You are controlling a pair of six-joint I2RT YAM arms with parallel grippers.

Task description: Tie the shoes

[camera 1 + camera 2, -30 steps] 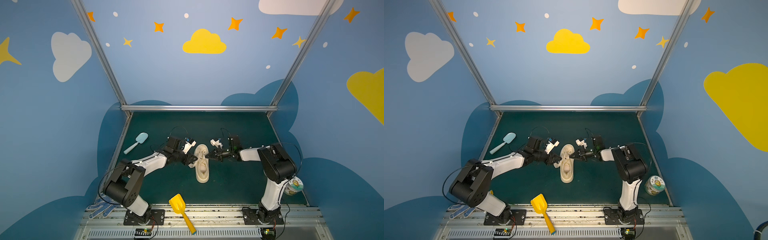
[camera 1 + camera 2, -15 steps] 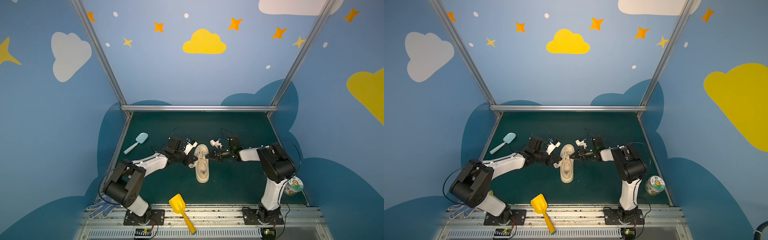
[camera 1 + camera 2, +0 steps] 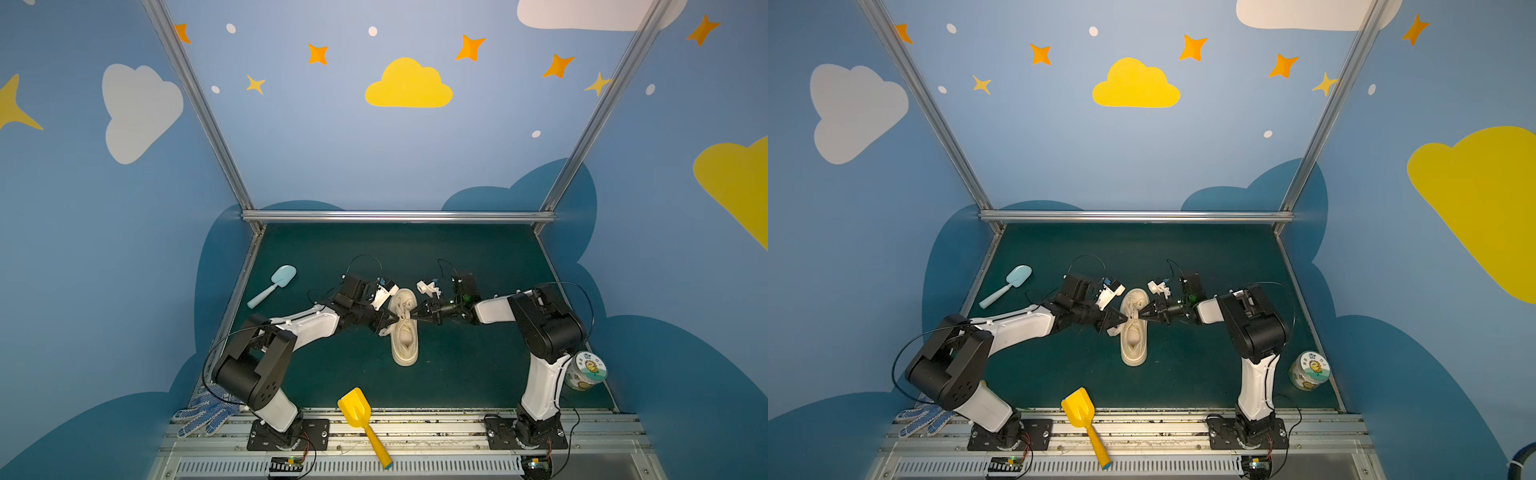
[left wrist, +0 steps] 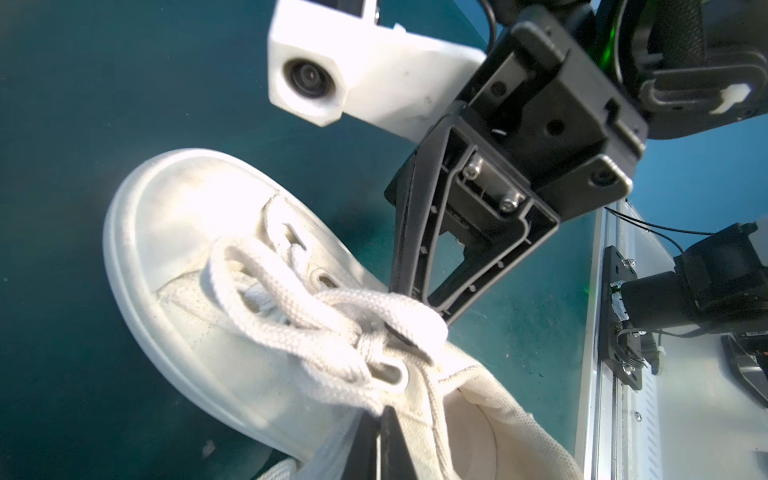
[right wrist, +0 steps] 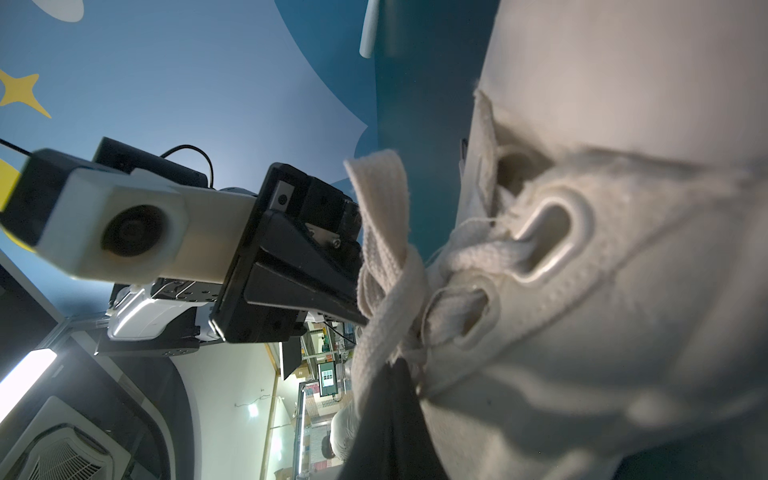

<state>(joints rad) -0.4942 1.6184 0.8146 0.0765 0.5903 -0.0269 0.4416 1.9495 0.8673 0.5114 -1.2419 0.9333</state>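
The cream shoe [image 3: 405, 345] [image 3: 1134, 347] lies mid-mat in both top views, toe toward the back wall. Both grippers meet over its laces [image 4: 324, 324]. In the left wrist view my left gripper [image 4: 380, 419] is shut on a lace strand just below the knot, and the shoe's toe [image 4: 187, 232] is at the upper left. My right gripper [image 5: 390, 374] is shut on another lace strand [image 5: 386, 249] beside the eyelets. From above, the left gripper [image 3: 396, 321] and the right gripper [image 3: 412, 318] stand tip to tip across the tongue.
A light blue toy spatula [image 3: 274, 284] lies at the back left of the mat. A yellow toy shovel [image 3: 361, 419] rests over the front rail. A blue-dotted glove [image 3: 203, 413] sits by the left arm's base, and a printed can [image 3: 586, 370] stands beside the right arm.
My left gripper has closed on the lace. The right gripper has stayed shut, and both arms and the shoe have barely moved.
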